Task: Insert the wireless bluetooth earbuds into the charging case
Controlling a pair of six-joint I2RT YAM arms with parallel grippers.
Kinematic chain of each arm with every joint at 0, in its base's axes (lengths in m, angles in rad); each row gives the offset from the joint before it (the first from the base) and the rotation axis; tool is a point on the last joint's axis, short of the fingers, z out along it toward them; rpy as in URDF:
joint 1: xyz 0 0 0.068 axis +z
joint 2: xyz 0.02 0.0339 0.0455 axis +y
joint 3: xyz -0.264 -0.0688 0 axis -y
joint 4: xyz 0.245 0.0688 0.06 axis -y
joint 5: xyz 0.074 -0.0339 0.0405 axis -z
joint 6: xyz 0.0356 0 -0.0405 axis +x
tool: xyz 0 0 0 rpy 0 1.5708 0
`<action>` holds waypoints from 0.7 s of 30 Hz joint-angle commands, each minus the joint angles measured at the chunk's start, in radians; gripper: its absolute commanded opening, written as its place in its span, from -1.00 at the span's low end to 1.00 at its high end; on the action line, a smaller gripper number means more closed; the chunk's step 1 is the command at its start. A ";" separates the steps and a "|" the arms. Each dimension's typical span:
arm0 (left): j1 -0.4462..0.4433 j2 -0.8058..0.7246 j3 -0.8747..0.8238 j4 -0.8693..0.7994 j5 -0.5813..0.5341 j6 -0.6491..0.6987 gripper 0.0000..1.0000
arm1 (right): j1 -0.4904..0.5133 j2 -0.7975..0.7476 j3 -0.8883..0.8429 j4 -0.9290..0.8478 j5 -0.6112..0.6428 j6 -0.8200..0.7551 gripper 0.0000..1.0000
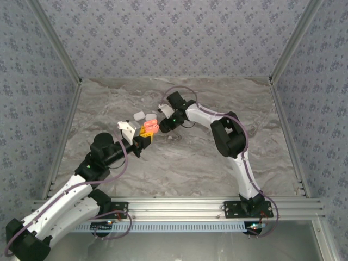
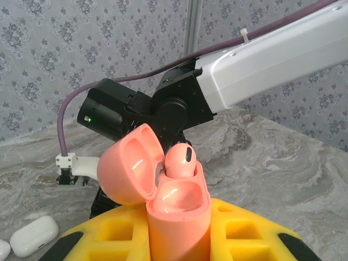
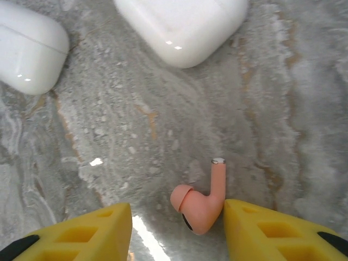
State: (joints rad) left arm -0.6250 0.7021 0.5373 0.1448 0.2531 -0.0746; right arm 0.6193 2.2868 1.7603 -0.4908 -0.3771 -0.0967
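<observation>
Now, left end effector [image 2: 179, 235]: I am watching its yellow fingers pinching the pink charging case [image 2: 176, 217] upright, with the lid [image 2: 129, 169] hanging open to one side.
Seated earbud [image 2: 180, 160]: one pink bud is sitting in the far socket with its head standing proud of the rim; I cannot tell whether it is fully home.
Free socket [image 2: 176, 196]: the near well is showing empty and glossy.
Right end effector [image 3: 176, 231]: its fingers are standing spread low over the desk [image 3: 136, 125], gripping nothing.
Loose earbud [image 3: 198, 206]: the second pink bud is lying on the desk between those fingers, touching one of them, stem pointing away from the camera.
White cases [image 3: 185, 24]: two closed ones are lying beyond the bud, apart from it.
Step, as I am judging it: I am lining up the pick of the loose earbud for the free socket.
Risk, the pick: the bud is sitting off-centre in the gap, so closing may be shoving or rolling it rather than clamping it.
Risk, the grip: it is looking small, rounded and smooth, so a pinch on the head may be squirting it free.
Risk, the insertion: a twisted stem would be catching the rim, and pressing down could be tilting the case in my left grip or knocking the seated earbud.
</observation>
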 commanded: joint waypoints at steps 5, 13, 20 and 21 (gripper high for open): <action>-0.006 -0.008 0.013 0.013 -0.011 0.015 -0.97 | 0.045 -0.070 -0.060 -0.024 -0.074 0.026 -0.01; -0.005 -0.031 0.010 0.005 -0.012 0.013 -0.96 | 0.025 -0.115 -0.036 -0.041 -0.028 -0.033 0.05; -0.004 -0.052 -0.002 0.004 -0.018 0.007 -0.96 | 0.023 -0.016 0.080 -0.056 -0.019 -0.100 0.14; -0.005 -0.052 -0.002 0.003 -0.018 0.005 -0.96 | 0.023 0.001 0.093 -0.057 -0.015 -0.104 0.16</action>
State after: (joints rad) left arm -0.6247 0.6632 0.5373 0.1329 0.2451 -0.0746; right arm 0.6376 2.2337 1.8046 -0.5171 -0.4042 -0.1585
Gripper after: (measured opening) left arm 0.213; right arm 0.575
